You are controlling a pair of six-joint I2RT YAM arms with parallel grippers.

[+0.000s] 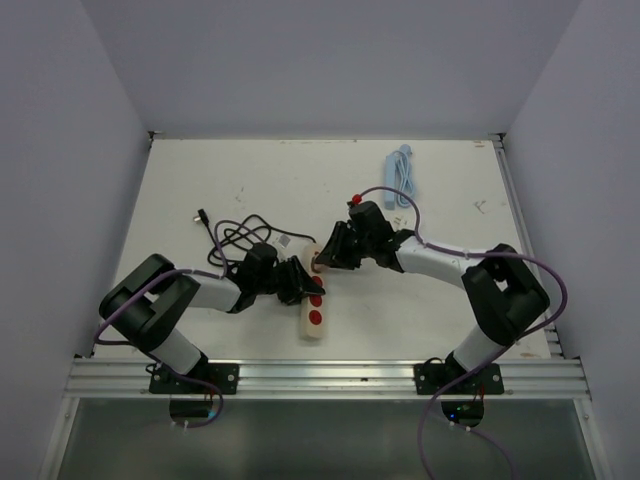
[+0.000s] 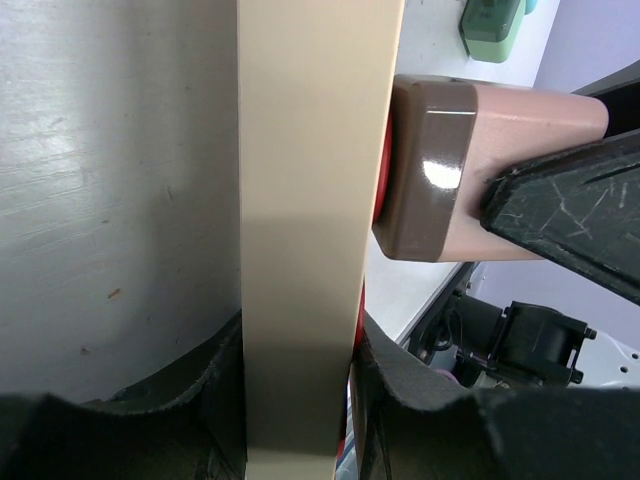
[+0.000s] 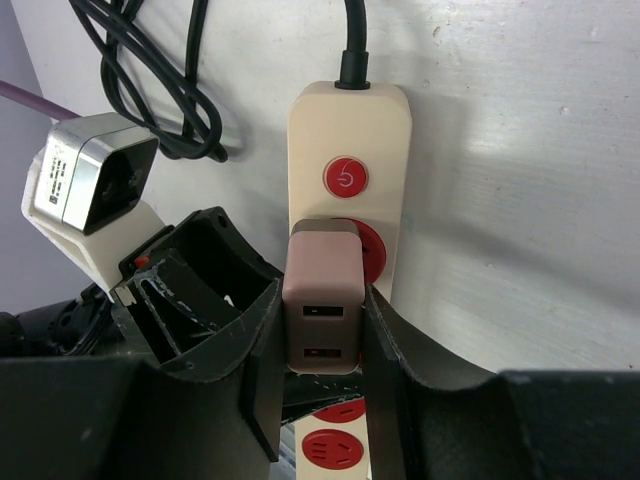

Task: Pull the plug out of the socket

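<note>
Currently, item by item.

Socket strip [image 3: 350, 130]: cream with red outlets. It is held just off the bench [image 1: 250, 180] near the front, between my two arms. A black cable [image 3: 355, 40] leaves its far end.

Plug [image 3: 322, 300]: a pinkish-brown charger block with two USB ports on top. It stands in the outlet just beside the red switch [image 3: 346, 178]. Its base sits against the strip and the prongs are hidden, so I judge it seated.

Left fingers [image 2: 200, 410]: closed across the strip's thickness, one on the outlet face and one underneath, just beside the plug.

Right fingers [image 3: 400, 360]: closed on the plug, one on each side face, reaching down from above.

Step in hand: both holds are made and the pull is not yet done.

Next move, as I judge it: my right arm draws the plug straight out along the prongs, away from the strip's face, without rocking it sideways. My left grip stays firm, so that the strip does not lift with the plug. A slip on the plug's smooth sides is the likeliest fault.
</note>
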